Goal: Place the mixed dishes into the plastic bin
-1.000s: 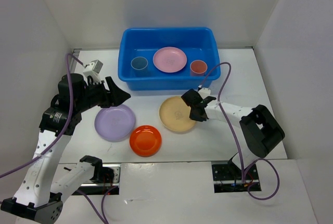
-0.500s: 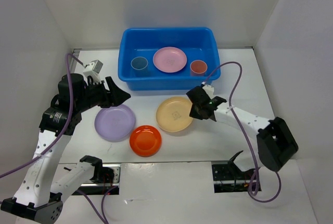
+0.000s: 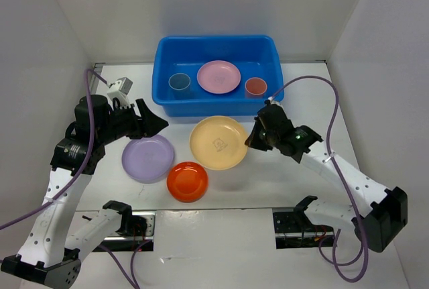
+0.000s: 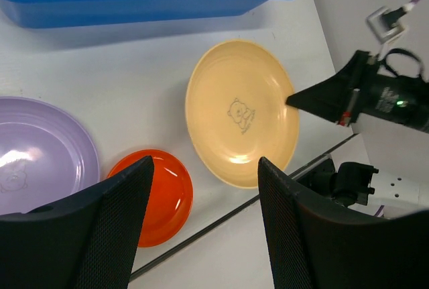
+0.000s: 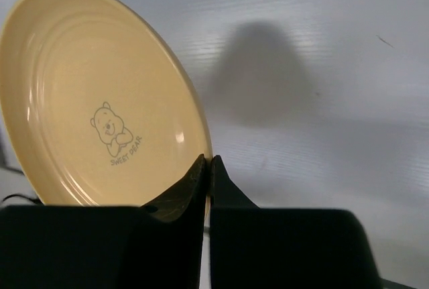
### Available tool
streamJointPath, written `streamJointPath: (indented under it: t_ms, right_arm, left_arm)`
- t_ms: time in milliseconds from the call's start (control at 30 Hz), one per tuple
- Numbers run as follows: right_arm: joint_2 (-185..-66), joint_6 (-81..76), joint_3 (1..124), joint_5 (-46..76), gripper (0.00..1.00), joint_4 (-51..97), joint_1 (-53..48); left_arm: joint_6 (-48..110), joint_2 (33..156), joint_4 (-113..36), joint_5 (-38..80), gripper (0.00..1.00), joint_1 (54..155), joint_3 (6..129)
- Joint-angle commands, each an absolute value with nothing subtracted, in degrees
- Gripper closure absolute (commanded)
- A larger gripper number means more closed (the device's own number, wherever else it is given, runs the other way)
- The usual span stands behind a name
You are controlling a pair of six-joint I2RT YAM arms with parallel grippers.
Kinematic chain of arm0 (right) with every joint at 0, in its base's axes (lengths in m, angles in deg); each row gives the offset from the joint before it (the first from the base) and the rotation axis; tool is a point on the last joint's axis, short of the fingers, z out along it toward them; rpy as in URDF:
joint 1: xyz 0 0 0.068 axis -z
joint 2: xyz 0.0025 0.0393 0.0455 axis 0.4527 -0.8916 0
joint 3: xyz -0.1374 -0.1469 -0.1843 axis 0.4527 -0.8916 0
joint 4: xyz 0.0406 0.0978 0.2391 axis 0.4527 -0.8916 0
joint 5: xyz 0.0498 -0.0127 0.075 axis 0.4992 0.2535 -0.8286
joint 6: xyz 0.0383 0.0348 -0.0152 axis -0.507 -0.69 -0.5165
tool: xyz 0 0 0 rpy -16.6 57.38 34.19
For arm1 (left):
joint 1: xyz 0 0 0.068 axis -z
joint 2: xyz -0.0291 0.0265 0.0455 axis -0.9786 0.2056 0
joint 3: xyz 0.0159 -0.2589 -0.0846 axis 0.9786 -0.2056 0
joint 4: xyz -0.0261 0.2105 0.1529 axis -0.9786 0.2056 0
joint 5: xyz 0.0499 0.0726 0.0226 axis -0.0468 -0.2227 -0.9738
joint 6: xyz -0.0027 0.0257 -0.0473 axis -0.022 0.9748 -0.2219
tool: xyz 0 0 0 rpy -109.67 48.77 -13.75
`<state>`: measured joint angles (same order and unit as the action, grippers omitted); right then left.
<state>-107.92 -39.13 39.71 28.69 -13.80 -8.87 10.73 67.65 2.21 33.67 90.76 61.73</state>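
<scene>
tan-yellow plate rim pinched by right gripper; its wrist view alone reads the bear lettering; overhead adds plastic bin, left gripper spread.

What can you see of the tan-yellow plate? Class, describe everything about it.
The tan-yellow plate is round, glossy, plastic-looking, with faint concentric rings and a small bear drawing lettered SWEET BEAR at its centre. It is tilted, face up, near the blue bin but outside it. The right gripper has its fingers shut on the rim's right edge; whether it touches the table is unclear.
</scene>
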Motion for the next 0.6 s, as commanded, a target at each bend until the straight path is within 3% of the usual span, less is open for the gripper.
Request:
streamJointPath:
  t_ms: [0,233,567]
  right_arm:
    - [-104.55,-36.55,47.69,20.42,1.00,-11.58,-6.75]
    - [-120.09,-30.39,73.17,15.40,1.00,-8.68,1.59]
    - [-158.82,-29.86,107.98,10.91,1.00,-10.60,8.90]
  left_arm:
    - [10.51,66.84,0.47,34.71,0.29,90.97,62.71]
    - [10.51,66.84,0.55,32.87,0.29,90.97,67.01]
    - [12.88,68.69,4.33,31.73,0.29,90.97,69.58]
